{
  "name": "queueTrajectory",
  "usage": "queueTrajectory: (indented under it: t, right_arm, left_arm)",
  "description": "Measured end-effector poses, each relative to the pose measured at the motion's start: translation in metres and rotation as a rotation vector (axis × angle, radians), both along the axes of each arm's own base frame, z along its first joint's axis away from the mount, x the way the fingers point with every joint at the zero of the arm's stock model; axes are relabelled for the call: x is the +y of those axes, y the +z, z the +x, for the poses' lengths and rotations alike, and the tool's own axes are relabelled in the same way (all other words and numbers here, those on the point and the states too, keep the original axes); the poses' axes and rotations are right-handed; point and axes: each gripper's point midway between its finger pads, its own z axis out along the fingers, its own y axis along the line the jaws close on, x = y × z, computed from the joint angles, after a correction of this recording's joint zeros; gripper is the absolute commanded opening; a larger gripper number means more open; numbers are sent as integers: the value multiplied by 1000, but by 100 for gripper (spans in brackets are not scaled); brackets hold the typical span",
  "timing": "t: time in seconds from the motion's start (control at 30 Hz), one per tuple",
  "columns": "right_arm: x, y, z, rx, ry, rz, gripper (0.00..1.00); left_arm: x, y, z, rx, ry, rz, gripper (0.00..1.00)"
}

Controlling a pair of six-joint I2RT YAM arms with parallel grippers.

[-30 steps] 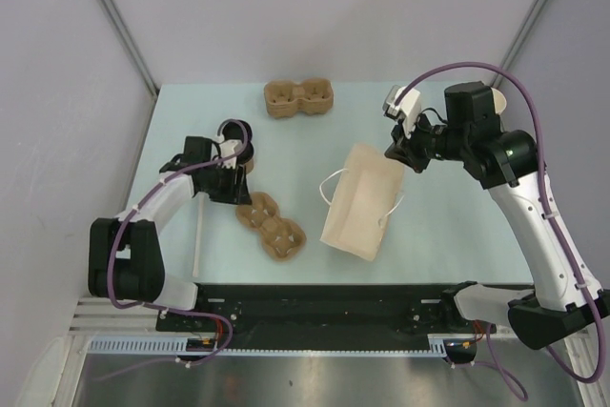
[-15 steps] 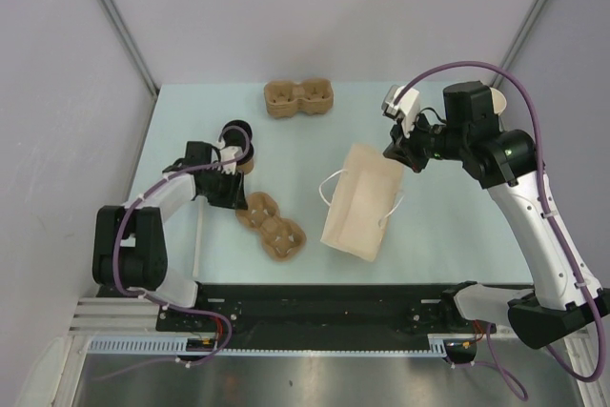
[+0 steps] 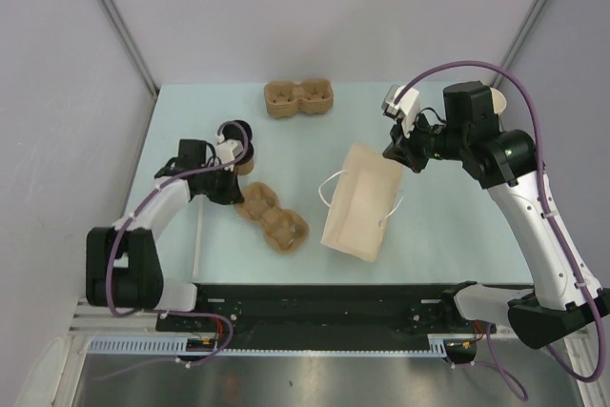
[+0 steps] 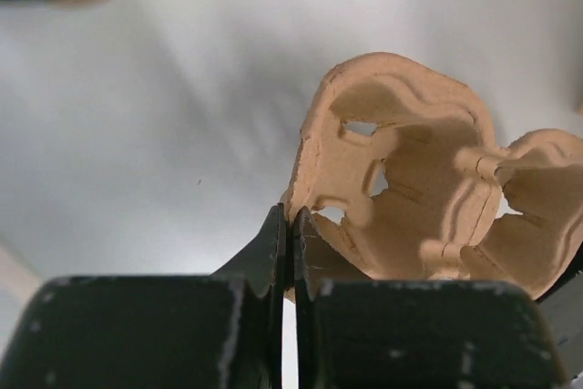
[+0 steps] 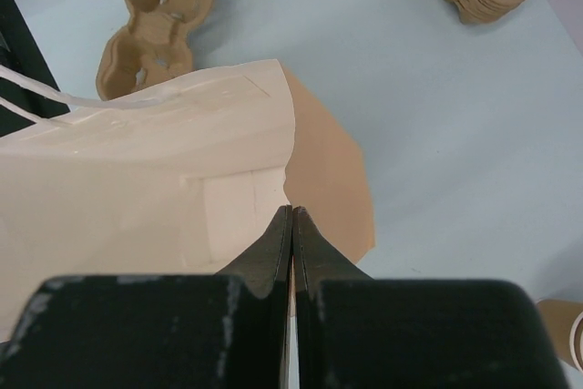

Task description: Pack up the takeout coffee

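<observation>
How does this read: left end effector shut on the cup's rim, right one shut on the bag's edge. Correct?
Not quite. The left end effector is shut on the tray's rim, not the cup's; the left wrist view shows it. The right end effector is shut on the bag's edge, as you said.

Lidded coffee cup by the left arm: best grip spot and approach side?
Grip the tan wall of the cup just under its black lid, with a finger on either side of the round body. It looks upright, so a level approach from the left seems best: the pulp tray, pinched at its rim by the left gripper, lies close on its near-right side.
</observation>
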Motion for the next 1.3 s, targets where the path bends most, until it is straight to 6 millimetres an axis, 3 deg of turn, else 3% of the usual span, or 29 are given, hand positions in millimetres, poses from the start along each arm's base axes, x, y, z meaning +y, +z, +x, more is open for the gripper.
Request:
queueTrajectory:
  t: [0.13, 0.33, 0.43, 0.53, 0.6, 0.67, 0.8, 0.93, 1.1, 1.3]
  right_arm:
    - [-1, 1, 1, 6, -14, 11, 0]
    - [-10, 4, 10, 18, -56, 50, 0]
    - [-13, 5, 13, 25, -72, 67, 0]
    - [-14, 7, 16, 22, -80, 82, 0]
    - [-14, 8, 17, 23, -80, 88, 0]
    - [-13, 8, 17, 24, -78, 93, 0]
    - [-11, 8, 19, 34, -81, 100, 0]
    - [-10, 8, 21, 34, -83, 105, 0]
    - [-10, 9, 22, 36, -88, 111, 0]
    - [-11, 9, 22, 37, -89, 113, 0]
  left_arm:
    - [-3, 83, 9, -222, -52, -9, 0]
    - [-10, 266, 14, -684, -149, -11, 0]
    - [-14, 347, -1, -900, -181, -12, 0]
    - [-22, 412, -21, -1078, -222, -29, 0]
    - [-36, 445, -37, -1171, -269, -51, 0]
    - [-62, 471, -58, -1252, -361, -98, 0]
    - [-113, 507, -101, -1351, -542, -216, 0]
    - [-144, 520, -114, -1425, -607, -216, 0]
    - [-187, 486, -112, -1418, -683, -133, 0]
    - [-228, 416, -88, -1362, -738, 73, 0]
